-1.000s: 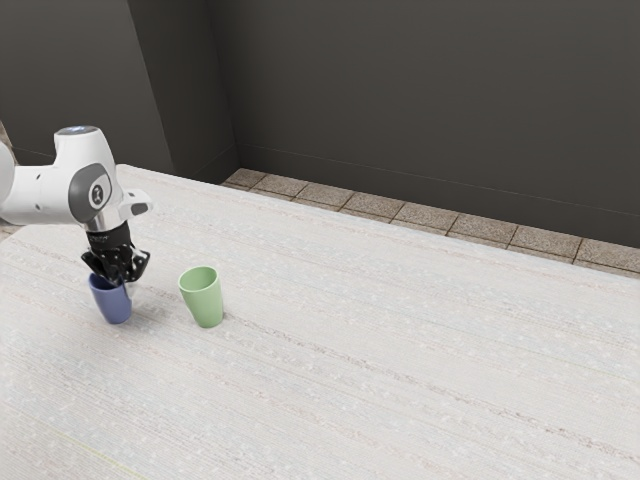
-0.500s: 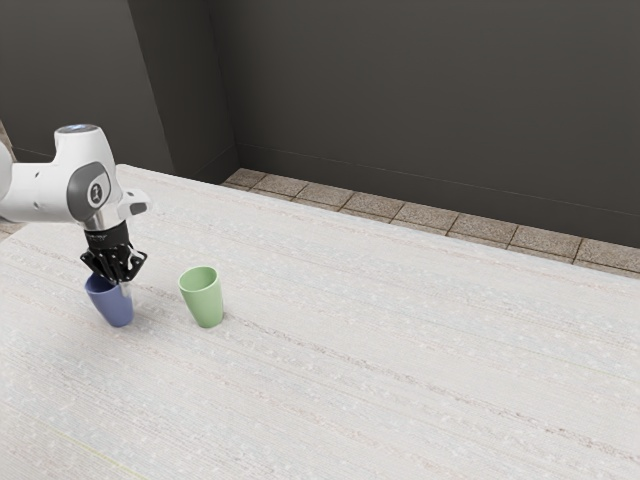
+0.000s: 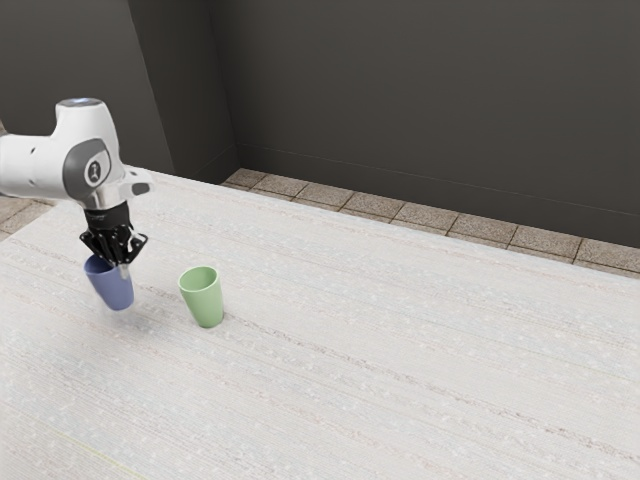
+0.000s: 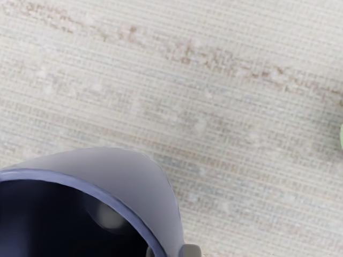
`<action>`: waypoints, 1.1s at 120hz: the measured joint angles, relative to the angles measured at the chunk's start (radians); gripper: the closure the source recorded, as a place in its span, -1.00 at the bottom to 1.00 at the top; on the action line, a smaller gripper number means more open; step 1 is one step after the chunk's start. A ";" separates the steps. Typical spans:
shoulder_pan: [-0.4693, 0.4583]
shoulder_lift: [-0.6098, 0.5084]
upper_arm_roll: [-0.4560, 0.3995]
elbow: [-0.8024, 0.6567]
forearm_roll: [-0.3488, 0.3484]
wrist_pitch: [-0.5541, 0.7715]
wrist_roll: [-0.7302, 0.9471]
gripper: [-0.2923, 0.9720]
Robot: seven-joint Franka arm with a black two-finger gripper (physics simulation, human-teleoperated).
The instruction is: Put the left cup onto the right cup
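My black gripper (image 3: pixel 114 258) is shut on the rim of the blue cup (image 3: pixel 111 284), which hangs tilted a little above the table at the exterior view's left. The green cup (image 3: pixel 202 295) stands upright on the table just to the right of it, apart from the blue cup. In the wrist view the blue cup (image 4: pixel 91 198) looms large right under my hand, its dark inside showing, and a sliver of the green cup (image 4: pixel 341 135) peeks in at the picture's edge.
The pale wooden table (image 3: pixel 400 340) stretches wide toward the exterior view's right and front. A strip of tiled floor (image 3: pixel 450 222) and dark walls lie behind the table's far edge.
My gripper has risen with the blue cup in it, lifting the cup off the table and slightly toward the exterior view's left. The green cup has stayed put.
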 joint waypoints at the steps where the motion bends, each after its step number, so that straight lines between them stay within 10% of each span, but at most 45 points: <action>1: -0.002 -0.002 0.000 0.000 0.000 -0.003 -0.001 0.70; 132: -0.104 -0.017 -0.182 0.257 -0.008 -0.387 -0.276 0.70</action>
